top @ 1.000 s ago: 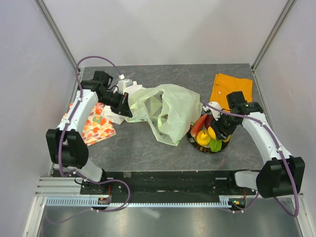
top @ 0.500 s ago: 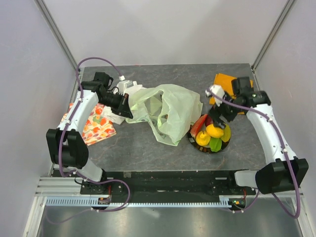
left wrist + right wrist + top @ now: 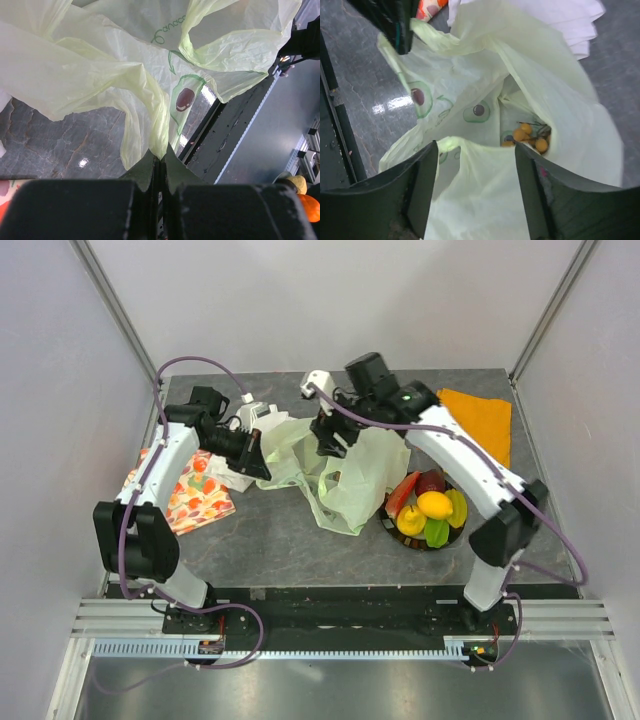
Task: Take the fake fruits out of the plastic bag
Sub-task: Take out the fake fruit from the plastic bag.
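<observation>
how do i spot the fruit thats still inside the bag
Find the pale green plastic bag in the middle of the table. Look down its open mouth: deep in the folds lies a cluster of small orange balls on thin dark stems, unlike the yellow, red and green fruits piled outside it.

At mid counter (image 3: pixel 270 535), plastic bag (image 3: pixel 350 480), with fruit cluster (image 3: pixel 521 134) inside. Just right of bag, fruit heap (image 3: pixel 430 512). At left edge, printed cloth (image 3: pixel 195 495); behind bag's left side and partly under it, folded cloth (image 3: pixel 262 420); at far right corner, plain cloth (image 3: pixel 480 420).
</observation>
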Robot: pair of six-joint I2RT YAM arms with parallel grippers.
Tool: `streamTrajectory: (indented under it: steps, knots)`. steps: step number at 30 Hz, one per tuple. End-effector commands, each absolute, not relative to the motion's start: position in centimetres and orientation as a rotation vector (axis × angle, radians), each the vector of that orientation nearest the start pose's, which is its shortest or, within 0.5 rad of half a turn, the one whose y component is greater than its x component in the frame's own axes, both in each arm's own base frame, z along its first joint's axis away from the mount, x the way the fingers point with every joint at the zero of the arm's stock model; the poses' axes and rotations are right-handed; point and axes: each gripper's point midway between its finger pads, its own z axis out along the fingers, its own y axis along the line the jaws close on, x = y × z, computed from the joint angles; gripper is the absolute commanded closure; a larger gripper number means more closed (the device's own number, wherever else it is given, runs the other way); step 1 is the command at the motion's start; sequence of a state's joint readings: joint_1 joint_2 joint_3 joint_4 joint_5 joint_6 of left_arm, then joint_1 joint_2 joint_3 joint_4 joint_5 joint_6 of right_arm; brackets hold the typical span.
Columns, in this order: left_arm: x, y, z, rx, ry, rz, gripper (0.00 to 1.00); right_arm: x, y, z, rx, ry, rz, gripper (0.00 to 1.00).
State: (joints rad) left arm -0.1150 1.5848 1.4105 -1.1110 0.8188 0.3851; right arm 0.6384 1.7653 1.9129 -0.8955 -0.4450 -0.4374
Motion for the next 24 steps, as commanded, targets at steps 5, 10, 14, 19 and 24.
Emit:
streamTrajectory:
  steps: [5, 10, 14, 19, 24]
  knots:
    - [27.8, -14.9, 20.5, 0.757, 2.392, -0.989, 0.98, 35.5, 38.0, 20.3, -1.268, 2.034, 0.789, 0.37]
    - [27.5, -15.0, 20.6, 0.757, 2.386, -0.990, 0.98, 39.4, 35.5, 15.5, -1.137, 2.208, 0.465, 0.36]
    - [27.2, -15.0, 20.6, 0.763, 2.380, -0.994, 0.98, 41.0, 32.8, 14.1, -1.122, 2.239, 0.236, 0.29]
    - [26.8, -15.0, 20.2, 0.764, 2.385, -1.001, 0.98, 41.1, 31.7, 12.2, -1.177, 2.253, 0.121, 0.21]
    - [26.7, -15.0, 20.2, 0.766, 2.383, -1.003, 0.99, 41.0, 30.4, 9.7, -1.290, 2.266, -0.049, 0.21]
